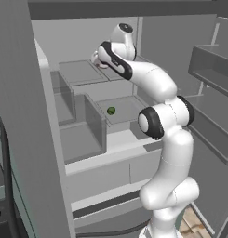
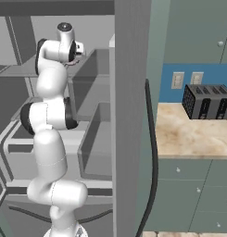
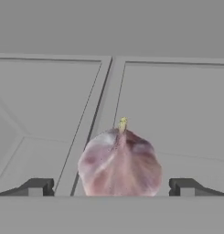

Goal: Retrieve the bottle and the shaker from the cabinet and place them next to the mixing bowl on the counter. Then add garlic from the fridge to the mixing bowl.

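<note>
A pale purple garlic (image 3: 120, 162) bulb with a yellow tip sits on a grey shelf inside the open fridge (image 1: 87, 74). My gripper (image 3: 111, 188) is open. Its two dark fingertips (image 3: 38, 186) stand wide on either side of the garlic without touching it. In the left base view the arm reaches up and into the upper fridge shelf, where the gripper (image 1: 97, 59) hovers over the shelf's back part. From the right base view, the hand (image 2: 78, 50) sits high beside the fridge wall. The bottle, the shaker and the mixing bowl are out of view.
A small green round item (image 1: 111, 110) lies on a lower fridge shelf. Door bins (image 1: 213, 69) of the open fridge door stand to the right of the arm. A black toaster (image 2: 207, 102) sits on the beige marbled counter (image 2: 189, 136) beyond the fridge's side wall (image 2: 131, 115).
</note>
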You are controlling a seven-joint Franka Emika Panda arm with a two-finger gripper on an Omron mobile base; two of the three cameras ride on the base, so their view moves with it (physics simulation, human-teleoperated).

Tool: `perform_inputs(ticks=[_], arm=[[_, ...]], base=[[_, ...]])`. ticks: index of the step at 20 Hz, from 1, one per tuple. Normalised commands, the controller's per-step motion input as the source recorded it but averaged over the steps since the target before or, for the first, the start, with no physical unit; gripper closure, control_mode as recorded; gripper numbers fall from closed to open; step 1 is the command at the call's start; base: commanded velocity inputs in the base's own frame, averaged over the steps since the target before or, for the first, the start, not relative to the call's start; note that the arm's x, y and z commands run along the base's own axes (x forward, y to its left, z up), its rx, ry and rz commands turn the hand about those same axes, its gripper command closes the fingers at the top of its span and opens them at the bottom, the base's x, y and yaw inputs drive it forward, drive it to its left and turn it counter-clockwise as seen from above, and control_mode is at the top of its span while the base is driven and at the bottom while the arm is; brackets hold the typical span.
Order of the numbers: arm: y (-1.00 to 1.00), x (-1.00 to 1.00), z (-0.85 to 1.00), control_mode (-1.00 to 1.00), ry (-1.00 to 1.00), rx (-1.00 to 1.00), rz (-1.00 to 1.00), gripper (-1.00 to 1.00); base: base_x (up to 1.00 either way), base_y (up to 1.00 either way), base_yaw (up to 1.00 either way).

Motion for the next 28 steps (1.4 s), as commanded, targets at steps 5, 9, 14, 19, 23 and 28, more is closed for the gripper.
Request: perform_inputs(ticks=[5,9,14,19,23,28], arm=[[0.09,0.12,-0.11,-1.00,0.00,0.00,0.00,-1.00],[0.00,0.24,0.00,-1.00,0.00,0.00,0.00,-1.00],[0.00,0.00,0.00,-1.00,0.00,0.00,0.00,-1.00],[0.00,0.00,0.00,-1.00,0.00,0.00,0.00,-1.00],[0.00,0.00,0.00,-1.00,0.00,0.00,0.00,-1.00],[0.00,0.00,0.00,-1.00,0.00,0.00,0.00,1.00]], base=[[0.00,0.00,0.00],[0.00,0.00,0.00],[0.00,0.00,0.00],[0.00,0.00,0.00],[0.00,0.00,0.00],[0.00,0.00,0.00]])
